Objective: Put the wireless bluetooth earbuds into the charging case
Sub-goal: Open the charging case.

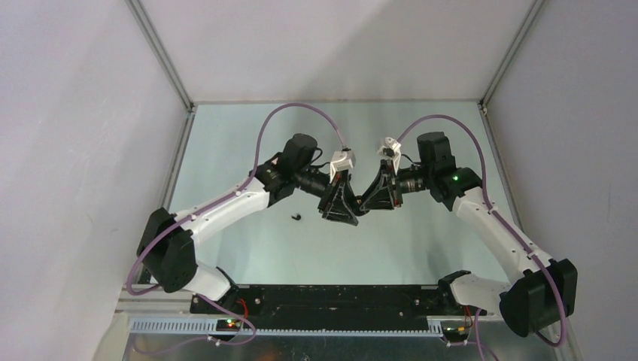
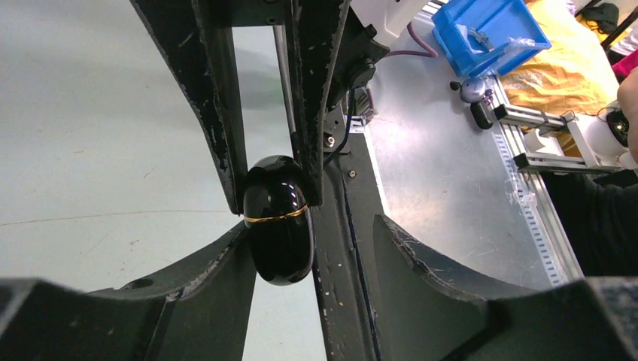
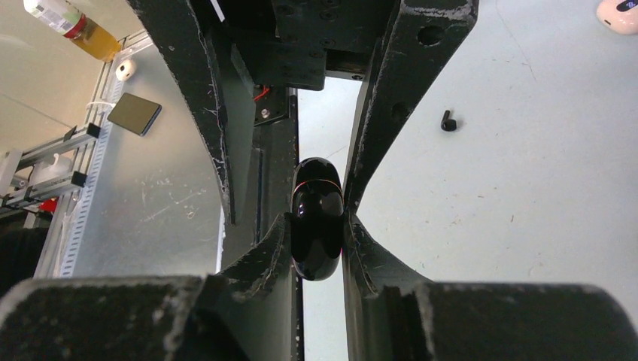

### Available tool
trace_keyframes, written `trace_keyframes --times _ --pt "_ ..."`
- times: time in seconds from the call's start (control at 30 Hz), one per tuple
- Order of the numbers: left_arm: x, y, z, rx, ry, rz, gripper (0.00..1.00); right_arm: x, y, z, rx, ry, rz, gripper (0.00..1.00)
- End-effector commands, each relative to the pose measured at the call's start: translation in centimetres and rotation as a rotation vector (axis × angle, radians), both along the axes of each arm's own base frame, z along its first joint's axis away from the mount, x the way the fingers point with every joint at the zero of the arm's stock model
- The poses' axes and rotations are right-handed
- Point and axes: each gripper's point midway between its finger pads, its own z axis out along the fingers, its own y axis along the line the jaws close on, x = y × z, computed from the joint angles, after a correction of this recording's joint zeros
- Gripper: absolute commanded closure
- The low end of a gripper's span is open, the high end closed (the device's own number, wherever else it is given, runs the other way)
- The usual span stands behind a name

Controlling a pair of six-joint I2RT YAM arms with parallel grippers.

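Observation:
The charging case is a glossy black egg with a thin gold band, held off the table. My right gripper is shut on the case, one finger pressed to each side. My left gripper straddles the same case from the opposite side. Its left finger lies against the case and its other finger stands well off, so it is open. In the top view both grippers meet tip to tip at mid-table and hide the case. One black earbud lies alone on the table.
A pale pink rounded object shows at the frame corner. Beyond the table's near edge are a metal bench, a blue bin, a bottle and a dark flat slab. A dark sleeve is at the right.

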Motion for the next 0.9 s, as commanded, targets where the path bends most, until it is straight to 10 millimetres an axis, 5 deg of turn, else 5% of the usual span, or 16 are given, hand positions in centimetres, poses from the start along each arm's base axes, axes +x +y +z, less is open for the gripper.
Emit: trace_keyframes --times 0.0,0.7,0.87 --pt "-0.5 -0.4 2.2 -0.075 -0.015 -0.049 0.40 0.8 0.3 0.6 0.011 -0.054 -0.023 0.98" --pt "-0.2 -0.7 1.1 -0.049 -0.001 -0.043 0.68 0.8 0.2 1.3 0.015 -0.107 -0.046 0.97" --pt "-0.2 -0.8 1.0 -0.040 0.000 -0.042 0.64 0.5 0.2 1.6 0.021 -0.117 -0.034 0.97"
